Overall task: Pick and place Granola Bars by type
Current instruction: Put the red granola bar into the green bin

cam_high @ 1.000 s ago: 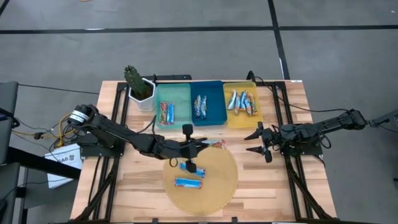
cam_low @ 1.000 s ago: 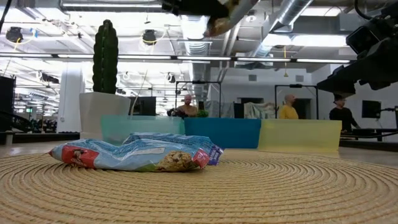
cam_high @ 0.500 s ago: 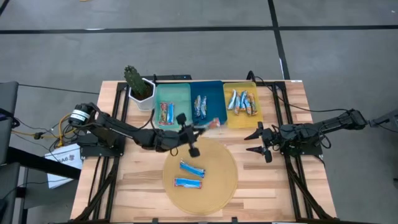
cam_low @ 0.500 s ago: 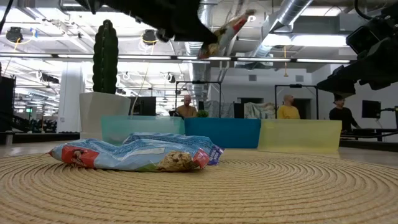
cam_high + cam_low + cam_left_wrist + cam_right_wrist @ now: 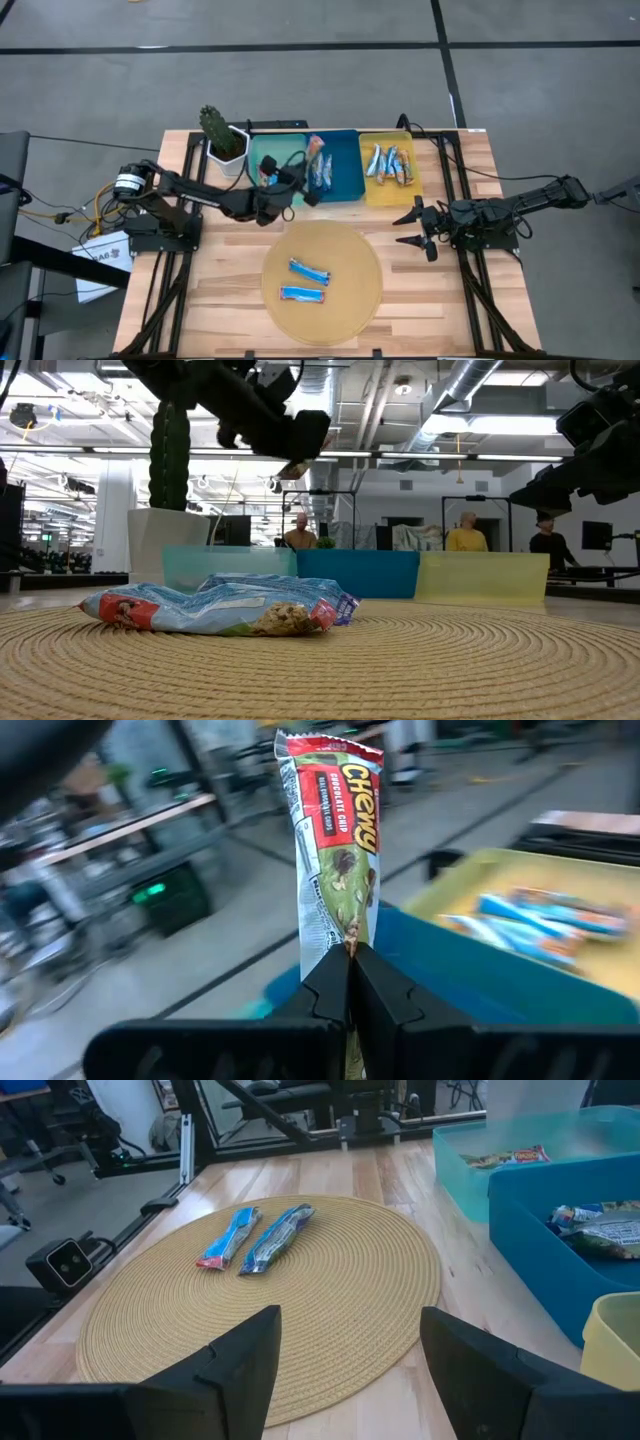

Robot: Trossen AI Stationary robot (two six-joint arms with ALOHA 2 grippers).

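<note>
Bar (image 5: pixel 335 840) pinched tight in left tool (image 5: pixel 300 190) over the teal tray (image 5: pixel 262 152), we judge for sorting. Right tool (image 5: pixel 414 229) waits part open, empty, right of the mat (image 5: pixel 350 290).

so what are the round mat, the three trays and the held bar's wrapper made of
The mat looks like woven straw or similar fibre: tan, matte, coiled in concentric ridges. The teal tray, blue tray and yellow tray look like plastic: smooth walls, the teal and yellow ones slightly see-through. The bar in the left gripper has a glossy printed wrapper with a crimped end, likely foil or plastic film.
</note>
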